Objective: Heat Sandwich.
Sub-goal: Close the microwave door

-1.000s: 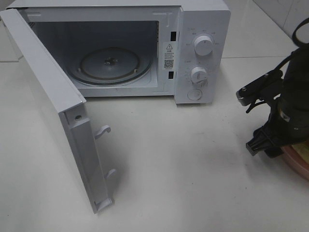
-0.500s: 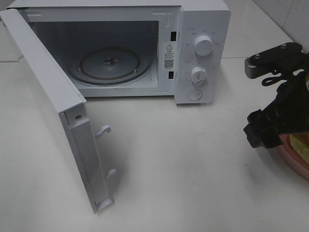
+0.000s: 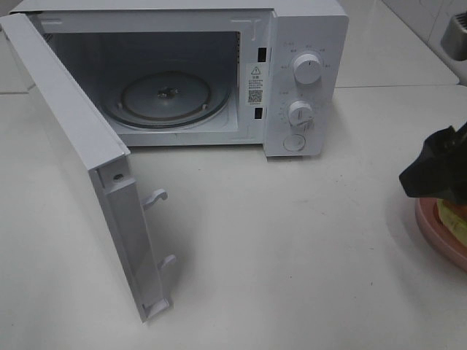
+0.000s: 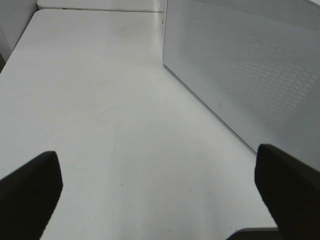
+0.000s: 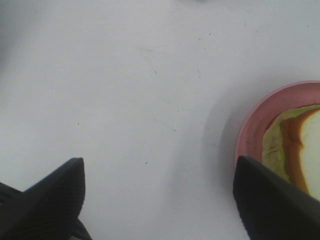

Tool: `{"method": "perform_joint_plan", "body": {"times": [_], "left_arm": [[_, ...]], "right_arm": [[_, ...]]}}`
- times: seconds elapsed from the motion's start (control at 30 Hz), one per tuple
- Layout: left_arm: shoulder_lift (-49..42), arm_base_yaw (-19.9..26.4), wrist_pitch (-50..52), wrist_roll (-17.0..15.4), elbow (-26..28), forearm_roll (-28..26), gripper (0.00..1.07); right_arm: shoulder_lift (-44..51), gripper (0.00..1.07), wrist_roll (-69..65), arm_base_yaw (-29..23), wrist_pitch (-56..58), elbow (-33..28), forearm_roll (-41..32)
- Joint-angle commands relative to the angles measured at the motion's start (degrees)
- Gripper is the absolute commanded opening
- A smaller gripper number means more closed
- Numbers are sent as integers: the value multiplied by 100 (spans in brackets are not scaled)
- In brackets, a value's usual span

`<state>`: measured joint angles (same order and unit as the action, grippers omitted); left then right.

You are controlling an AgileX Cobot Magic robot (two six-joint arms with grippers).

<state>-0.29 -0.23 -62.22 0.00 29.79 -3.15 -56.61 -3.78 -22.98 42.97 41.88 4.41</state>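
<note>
The sandwich (image 5: 300, 145), pale bread with green and reddish-brown layers, lies on a round pink plate (image 5: 252, 120) at the table's right edge. In the exterior view only a sliver of the sandwich (image 3: 456, 222) shows on the plate (image 3: 436, 235), behind my dark right arm (image 3: 436, 169). My right gripper (image 5: 160, 200) is open above bare table just beside the plate, holding nothing. The white microwave (image 3: 306, 44) stands at the back with its door (image 3: 80, 153) swung wide open and its glass turntable (image 3: 166, 98) bare. Over the table beside the microwave's open door, my left gripper (image 4: 157, 195) is open and holds nothing.
The open door juts toward the front left, with its latch hooks (image 3: 157, 197) pointing into the middle. Two knobs (image 3: 306, 69) and a button sit on the microwave's right panel. White tabletop (image 3: 292, 255) stretches between the door and the plate.
My right arm has swung right and mostly out of the exterior view, uncovering more of the pink plate. The left gripper, microwave and door have not moved.
</note>
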Motion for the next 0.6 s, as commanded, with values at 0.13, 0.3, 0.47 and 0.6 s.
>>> {"method": "perform_joint_plan", "body": {"times": [0.13, 0.3, 0.47, 0.6], "left_arm": [[-29, 34, 69, 0, -23, 11, 98], [-29, 34, 69, 0, -23, 11, 98], [-29, 34, 69, 0, -23, 11, 98], [-29, 34, 69, 0, -23, 11, 98]], "right_arm": [[722, 76, 149, -6, 498, 6, -11], [1232, 76, 189, -6, 842, 6, 11], [1874, 76, 235, -6, 1014, 6, 29], [2263, 76, 235, 6, 1106, 6, 120]]}}
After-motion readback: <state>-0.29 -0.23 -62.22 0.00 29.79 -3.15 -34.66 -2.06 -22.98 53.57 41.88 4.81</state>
